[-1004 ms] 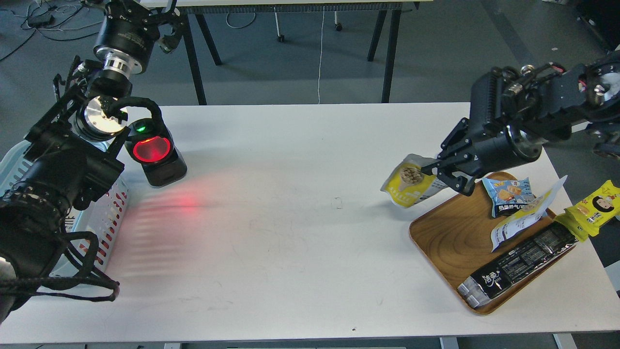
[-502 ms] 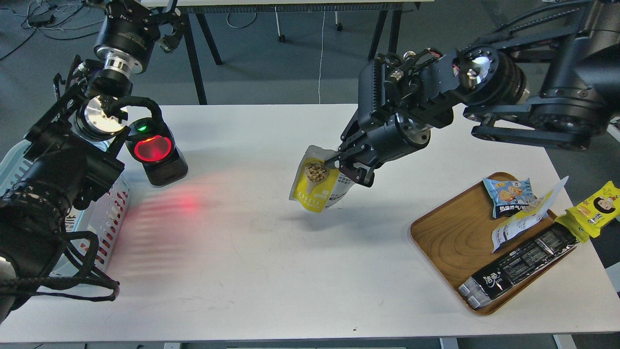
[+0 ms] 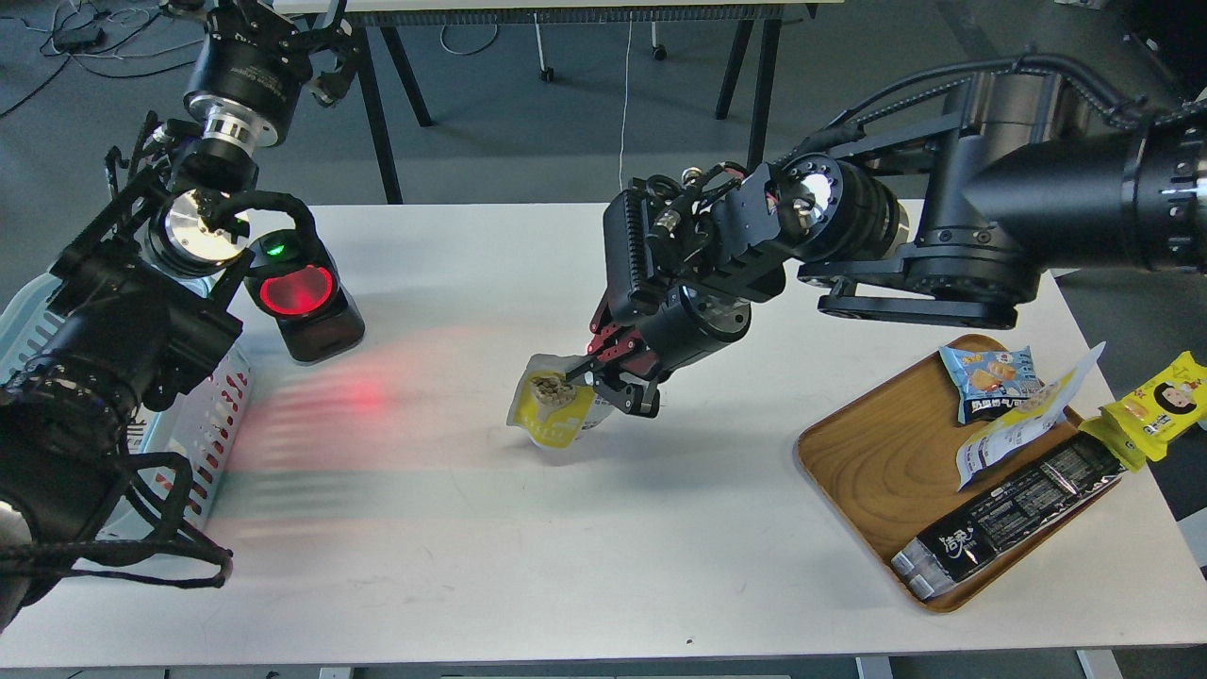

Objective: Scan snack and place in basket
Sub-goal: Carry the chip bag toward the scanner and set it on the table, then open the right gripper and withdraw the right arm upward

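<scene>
The snack [image 3: 550, 416], a small pouch with a yellow lower half and a round picture of brown nuggets, hangs just above the middle of the white table [image 3: 603, 566]. My right gripper [image 3: 603, 390] is shut on its upper right part. The black scanner [image 3: 304, 300] stands at the table's back left, with a red window and a green light, and casts red light onto the table towards the snack. The pale basket [image 3: 213, 407] sits at the left edge, mostly hidden behind my left arm. My left gripper [image 3: 283, 26] is raised at the top edge and is cut off.
A wooden tray [image 3: 872, 457] at the right holds a small blue packet [image 3: 990, 379], a slim white-and-yellow pouch [image 3: 1023, 422] and a long black packet [image 3: 1007, 517]. A yellow packet [image 3: 1162, 404] lies beside the tray at the table's right edge.
My right arm has carried the snack from the tray's left edge leftward to the table's middle and lower, closer to the scanner's red light. The left arm has not moved.
</scene>
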`<state>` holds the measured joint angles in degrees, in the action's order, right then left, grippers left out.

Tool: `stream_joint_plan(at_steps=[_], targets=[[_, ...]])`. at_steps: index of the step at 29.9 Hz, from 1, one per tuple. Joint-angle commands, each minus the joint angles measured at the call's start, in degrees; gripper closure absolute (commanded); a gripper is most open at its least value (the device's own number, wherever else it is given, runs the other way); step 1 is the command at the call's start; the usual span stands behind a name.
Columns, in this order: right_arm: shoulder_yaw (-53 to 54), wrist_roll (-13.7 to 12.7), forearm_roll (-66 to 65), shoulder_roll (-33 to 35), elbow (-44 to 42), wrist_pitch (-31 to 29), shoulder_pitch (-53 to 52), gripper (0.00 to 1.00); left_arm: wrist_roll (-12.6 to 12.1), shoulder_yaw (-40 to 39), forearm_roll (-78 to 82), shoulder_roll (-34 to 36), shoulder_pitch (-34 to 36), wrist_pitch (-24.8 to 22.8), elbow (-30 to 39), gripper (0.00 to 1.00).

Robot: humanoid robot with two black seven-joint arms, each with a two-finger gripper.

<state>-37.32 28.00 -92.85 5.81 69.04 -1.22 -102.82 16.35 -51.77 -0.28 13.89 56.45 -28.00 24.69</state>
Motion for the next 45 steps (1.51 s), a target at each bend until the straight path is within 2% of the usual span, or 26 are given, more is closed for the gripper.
stream_joint_plan(at_steps=[1,15,18,20,24,27,31,37,41,44,45], targets=[[0.0,0.0,0.0,-1.1,-0.2,0.0,0.1,1.0,0.0,0.0,0.0,0.1,0.0,0.0,0.0,0.0],[-0.8,0.0,-1.0,-3.2,-2.9,-0.1,0.7,0.99,0.0,0.0,0.0,0.2,-0.1,0.0,0.0,0.0],[-0.9,0.0,-1.0,-3.6,-3.6,-0.1,1.3,0.96,0.1,0.0,0.0,0.2,-0.1,0.0,0.0,0.0],[-0.9,0.0,-1.0,-3.7,-3.6,-0.1,1.5,0.89,0.1,0.0,0.0,0.2,-0.1,0.0,0.0,0.0],[-0.9,0.0,-0.9,-3.6,-3.6,-0.1,1.7,0.82,0.1,0.0,0.0,0.2,-0.2,0.0,0.0,0.0],[-0.7,0.0,-0.6,-3.3,-3.5,-0.1,1.3,0.73,0.1,0.0,0.0,0.2,-0.1,0.0,0.0,0.0],[1.2,0.0,0.5,-1.1,-3.1,0.1,0.4,0.62,0.1,0.0,-0.1,0.3,0.0,0.0,0.0,0.0],[10.5,0.0,5.5,9.6,-1.5,-0.9,0.7,0.37,-0.2,-0.1,-0.1,1.1,0.7,0.0,0.0,0.0],[13.1,0.0,11.6,18.2,3.3,-1.6,1.5,0.24,-0.4,0.1,0.0,1.2,1.3,0.0,0.6,0.0],[14.1,0.0,19.6,25.0,7.8,-2.7,1.8,0.03,-2.1,1.6,0.4,1.4,1.7,0.0,2.6,0.01],[14.5,0.0,22.1,27.3,8.6,-2.7,2.0,0.03,-3.3,2.5,0.4,1.6,1.8,0.0,3.9,0.01]])
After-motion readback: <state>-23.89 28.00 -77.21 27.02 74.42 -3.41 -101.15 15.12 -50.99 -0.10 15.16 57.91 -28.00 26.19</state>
